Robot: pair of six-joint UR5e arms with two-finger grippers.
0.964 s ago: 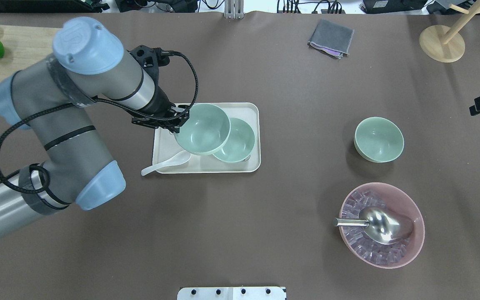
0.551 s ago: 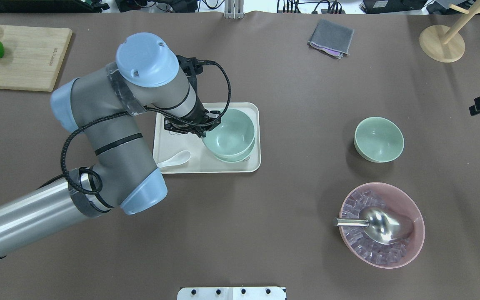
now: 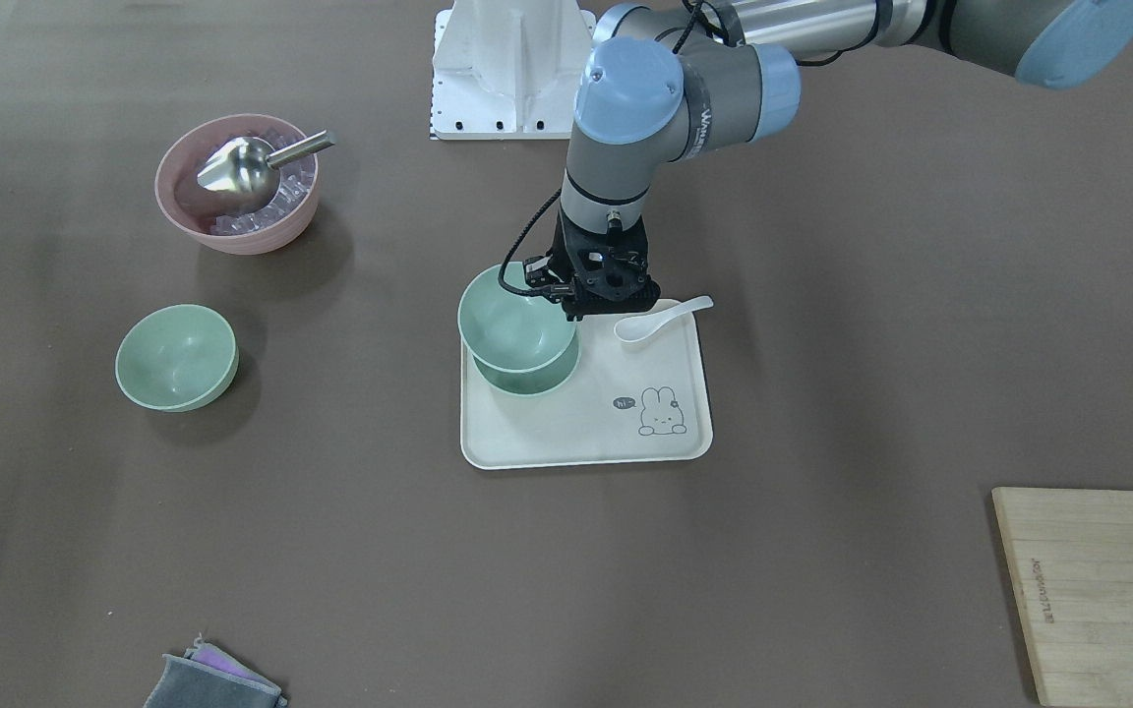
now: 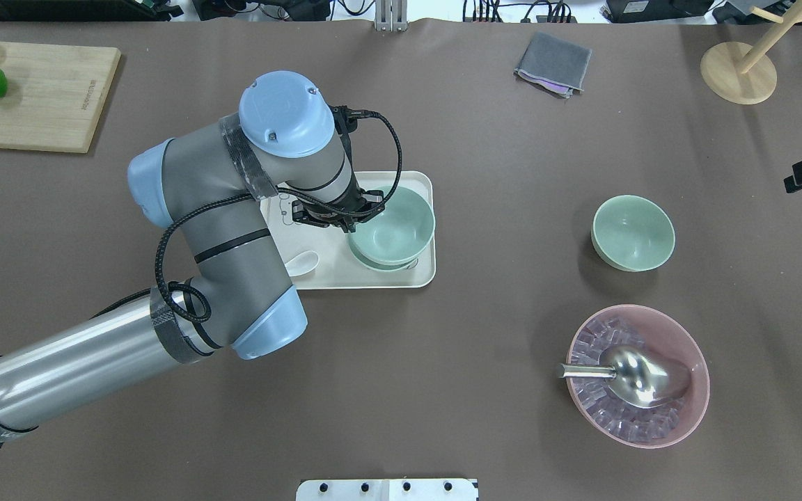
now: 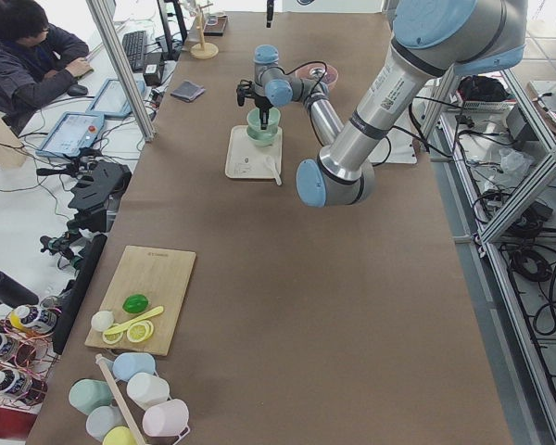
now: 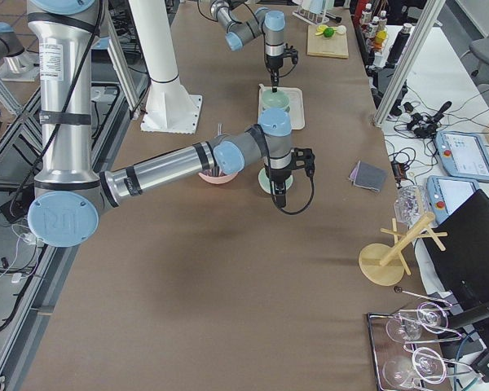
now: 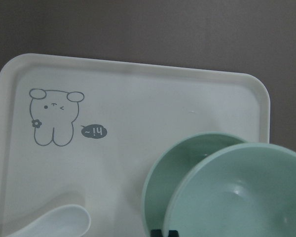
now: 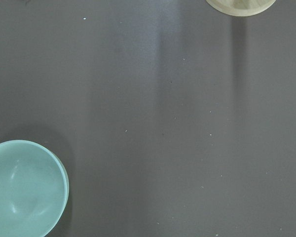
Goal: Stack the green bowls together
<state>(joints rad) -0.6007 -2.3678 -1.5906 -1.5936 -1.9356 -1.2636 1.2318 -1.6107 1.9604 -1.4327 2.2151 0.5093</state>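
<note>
Left fingers (image 4: 354, 224) are narrow, pinched on the near rim of the upper bowl (image 4: 394, 223). The left wrist view shows two dark tips at that rim.

The upper bowl sits over the lower bowl (image 3: 527, 382), open side up. It is offset in the left wrist view, so part of the lower bowl's inside shows beside it. Can't tell whether the two bowls are touching or whether the upper one is fully seated.

The lower bowl stands on the cream tray (image 3: 586, 442), at the end away from the rabbit print. A white spoon (image 3: 660, 320) lies on the tray with its handle sticking out over the edge, just beside the left fingers.

The third bowl (image 4: 633, 232) is upright on the brown surface (image 4: 443, 383), alone and well apart from the tray, on the robot's right. The pink bowl (image 4: 693, 403) with the metal scoop (image 4: 634, 376) and clear cubes is near it, on the robot's side.

Right fingers (image 6: 279, 199) show most clearly in the right side view, pointing down next to the third bowl. Can't tell if they are wide or narrow. The right wrist view shows that bowl in its lower left corner, the wooden stand's base at the top edge and otherwise bare surface.

Also on the surface are a wooden board (image 4: 39, 97) with fruit at far left, a grey cloth (image 4: 554, 62) and a wooden stand (image 4: 738, 73) at the far edge.
</note>
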